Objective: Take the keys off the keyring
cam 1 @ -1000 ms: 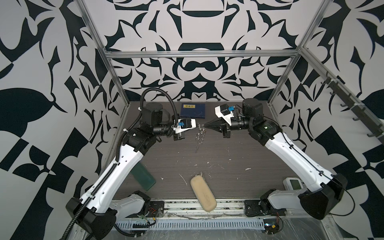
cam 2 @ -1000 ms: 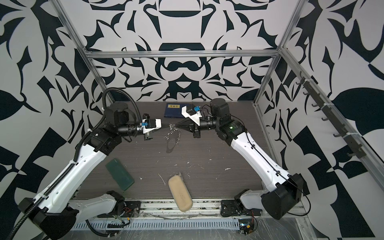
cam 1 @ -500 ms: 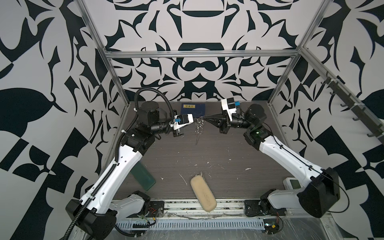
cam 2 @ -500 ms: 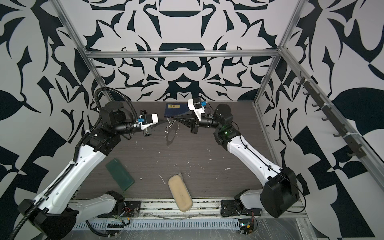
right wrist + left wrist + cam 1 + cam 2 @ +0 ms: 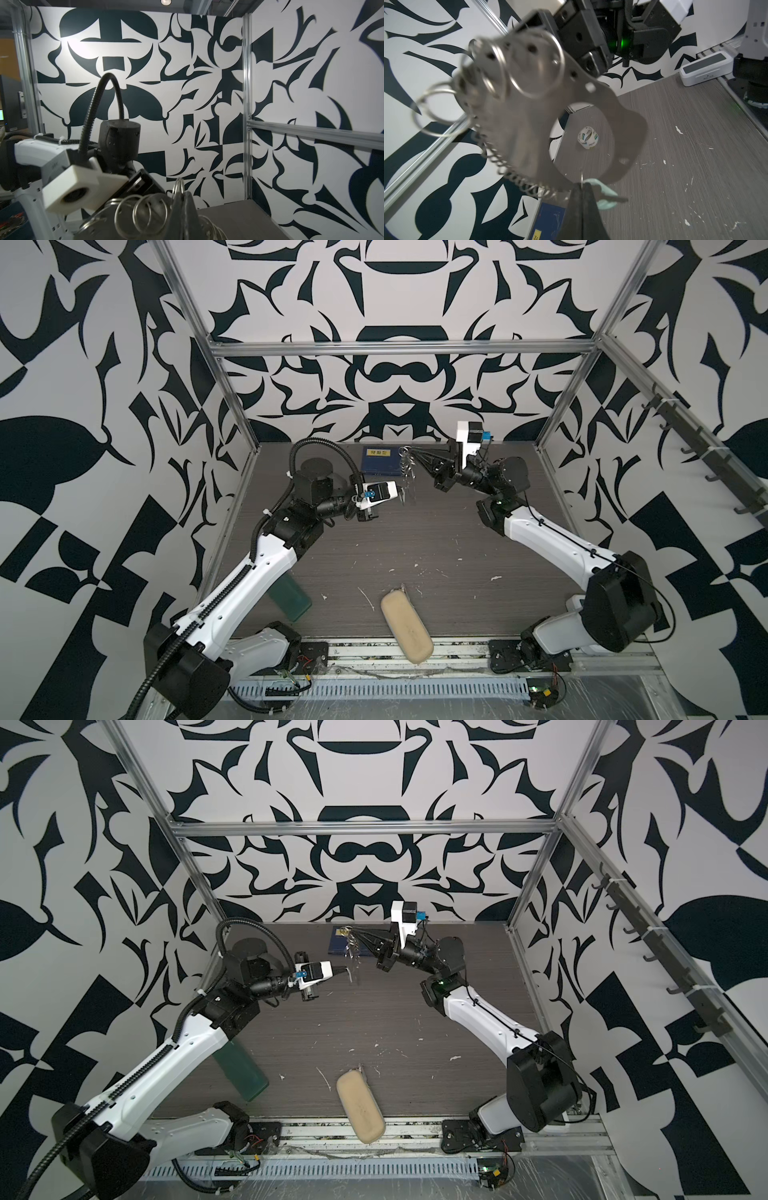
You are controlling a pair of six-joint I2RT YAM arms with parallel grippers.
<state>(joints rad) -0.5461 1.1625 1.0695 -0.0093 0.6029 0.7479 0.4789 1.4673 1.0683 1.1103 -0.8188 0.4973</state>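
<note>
From where I stand, the keyring (image 5: 409, 471) hangs in the air above the back of the table (image 5: 415, 543), hanging from the right arm. The right gripper (image 5: 185, 196) is pinched fully closed on the cluster of wire rings (image 5: 145, 207) at its upper end. The left gripper (image 5: 581, 187) is closed just as tight lower down. The key (image 5: 604, 196), with its pale greenish head cover, sits right against those fingertips, and I cannot tell whether the pads catch its head. So I cannot say whether the key is off the ring yet. If it is still on, my worry is that a straight pull apart would only tighten the chain rather than work the key round the split wire. The thin loop could then snap out of either pinch, leaving the bunch to swing from one arm or drop onto the blue box (image 5: 548, 218) underneath. If the key came free with nothing gripping it, it would fall among the white flecks (image 5: 678, 129) on the table. As for writing, the blue box carries a yellow label (image 5: 381, 452) whose characters I cannot make out. The tape roll (image 5: 588, 138) has green and dark print too small to read, and the white device (image 5: 707, 66) shows only a faint, unreadable mark.
</note>
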